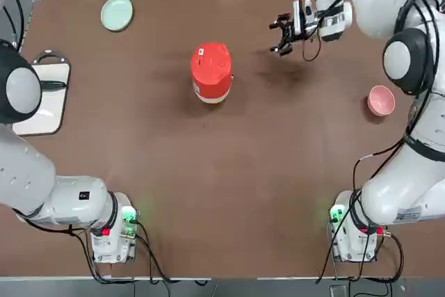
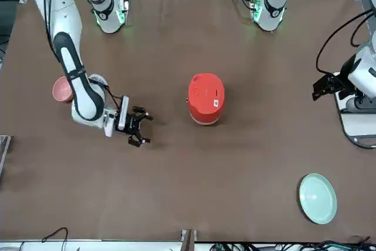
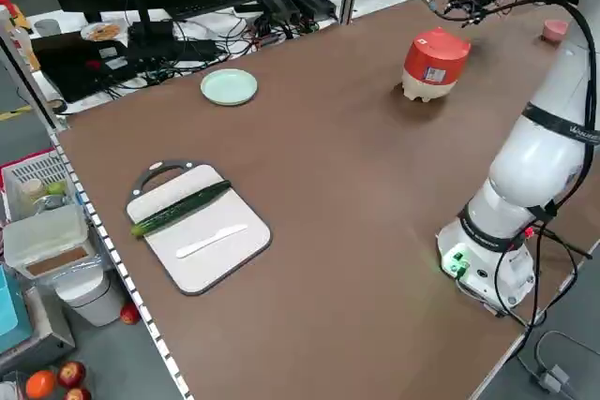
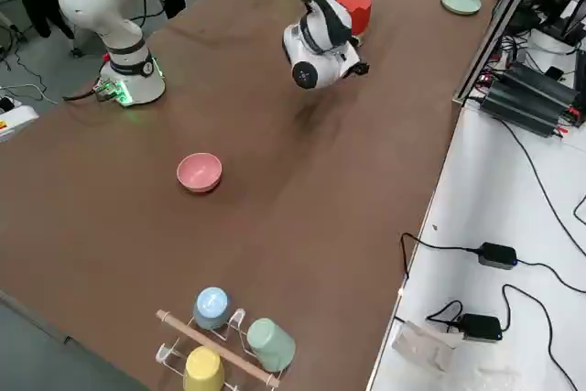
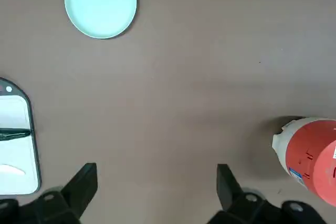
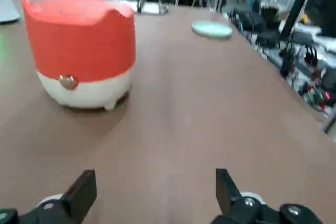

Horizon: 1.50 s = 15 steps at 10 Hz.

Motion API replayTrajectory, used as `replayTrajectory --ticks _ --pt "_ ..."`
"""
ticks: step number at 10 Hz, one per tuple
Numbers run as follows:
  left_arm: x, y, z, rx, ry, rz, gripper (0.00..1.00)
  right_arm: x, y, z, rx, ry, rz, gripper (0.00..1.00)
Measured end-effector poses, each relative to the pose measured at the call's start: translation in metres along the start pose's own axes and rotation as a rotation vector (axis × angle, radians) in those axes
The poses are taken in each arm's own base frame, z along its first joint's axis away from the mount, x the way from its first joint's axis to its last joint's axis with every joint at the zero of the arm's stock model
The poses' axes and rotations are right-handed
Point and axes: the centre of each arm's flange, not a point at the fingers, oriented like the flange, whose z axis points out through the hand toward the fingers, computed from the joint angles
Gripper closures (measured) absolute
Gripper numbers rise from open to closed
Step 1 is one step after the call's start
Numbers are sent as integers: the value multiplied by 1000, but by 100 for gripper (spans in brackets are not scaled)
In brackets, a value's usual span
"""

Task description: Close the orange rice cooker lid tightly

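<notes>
The orange rice cooker [image 1: 211, 74] stands upright in the far middle of the table, orange-red above a cream base band. Its lid [image 1: 211, 59], with a small white sticker near the edge, lies down flat on the body; the inner pot is hidden. My right gripper [image 1: 284, 35] hovers open and empty a short way to the cooker's right, fingers pointing toward it, and the right wrist view shows the cooker [image 6: 79, 51] ahead of the open fingers. My left gripper [image 5: 155, 187] hangs open and empty high over the table's left side, far from the cooker [image 5: 310, 156].
A pale green plate [image 1: 117, 13] lies at the far left. A cutting board [image 1: 42, 95] with a cucumber and a white knife sits at the left edge. A pink bowl [image 1: 381, 100] stands at the right. A rack of cups [image 4: 220, 336] is at the table's right end.
</notes>
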Motion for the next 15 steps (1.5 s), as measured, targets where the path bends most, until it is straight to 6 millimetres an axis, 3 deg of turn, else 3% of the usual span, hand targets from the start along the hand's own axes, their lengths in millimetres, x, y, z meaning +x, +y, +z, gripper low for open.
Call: replayTrajectory --ticks 3,6,8,12,15 --pt "0 0 0 0 0 0 0 14 57 -66 -14 -289 197 0" --pt "0 -2 -1 1 1 -4 0 20 86 -114 -135 -470 512 0" --pt "-1 -2 -3 1 6 -4 0 24 96 -132 -229 -535 703 0" --pt "-1 -3 -5 1 8 -5 0 58 122 -168 -466 -652 1037 0" --pt "-2 -3 -6 1 9 -6 0 69 125 -176 -566 -650 1266 0"
